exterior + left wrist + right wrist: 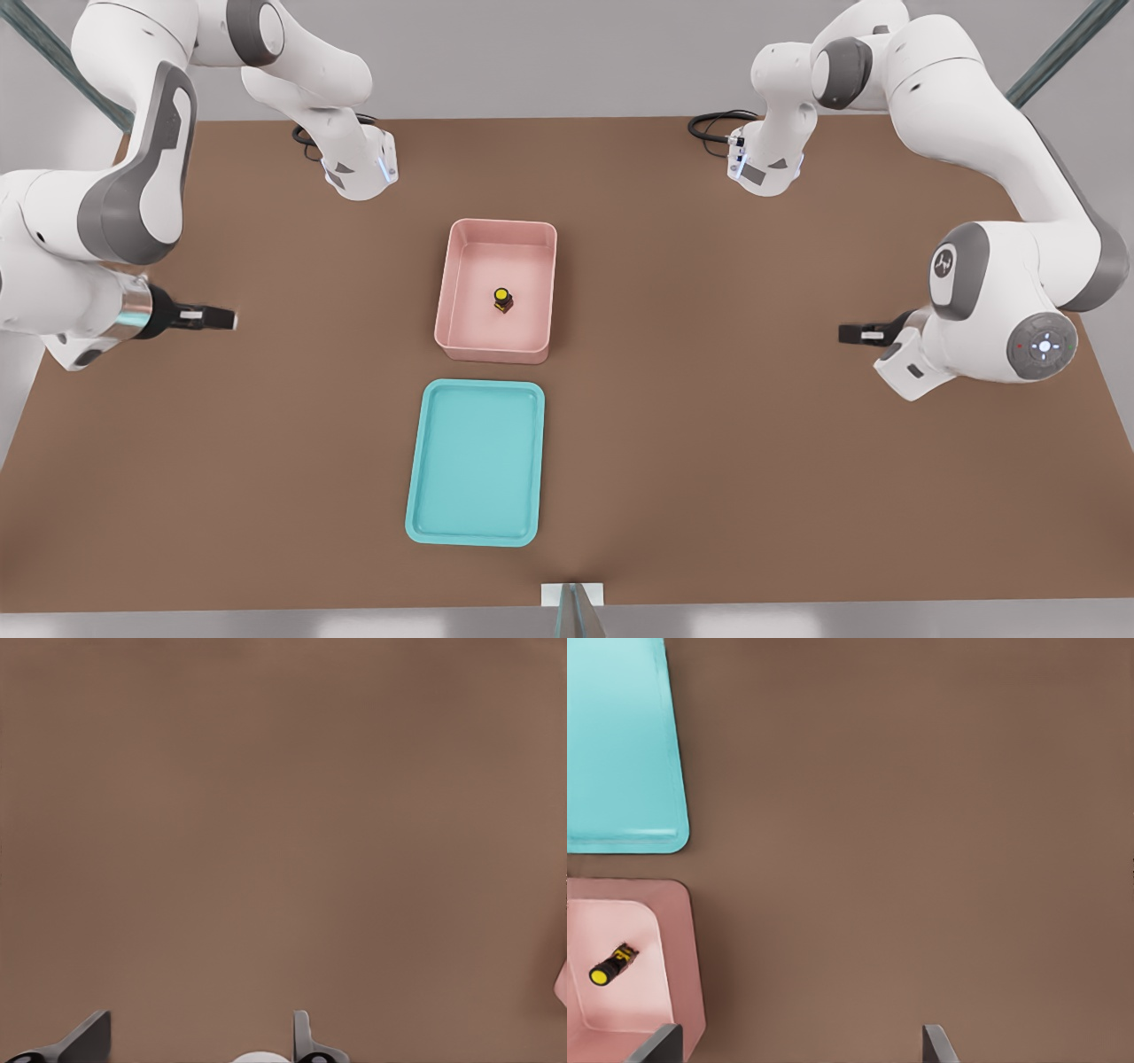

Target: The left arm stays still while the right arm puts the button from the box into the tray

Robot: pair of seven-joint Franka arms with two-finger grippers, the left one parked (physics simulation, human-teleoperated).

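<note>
At the front view's left we find the right arm's gripper point(211, 316) hanging over bare table, level with the box and well apart from it, its tip turned toward the middle. The right wrist view shows its 2 fingers point(666, 1043) spread wide with nothing between them, which suits an arm that has not yet begun its reach. Moving toward the centre, the pink box point(496, 353) sits squarely on the table, and the button point(502, 299) stands inside it near the middle of the floor, yellow cap up and clear of all 4 walls. We judge that this spacing leaves room for open fingers to come down around it, though the tall walls call for a descent from above. Just below the box in the front view, apart from it by a narrow strip of table, lies the teal tray point(474, 461), holding nothing, so the carry should be short. The table point(709, 443) is plain matte brown; behind it stands a pale grey wall, with slanted metal struts point(1054, 53) at the corners.
</note>
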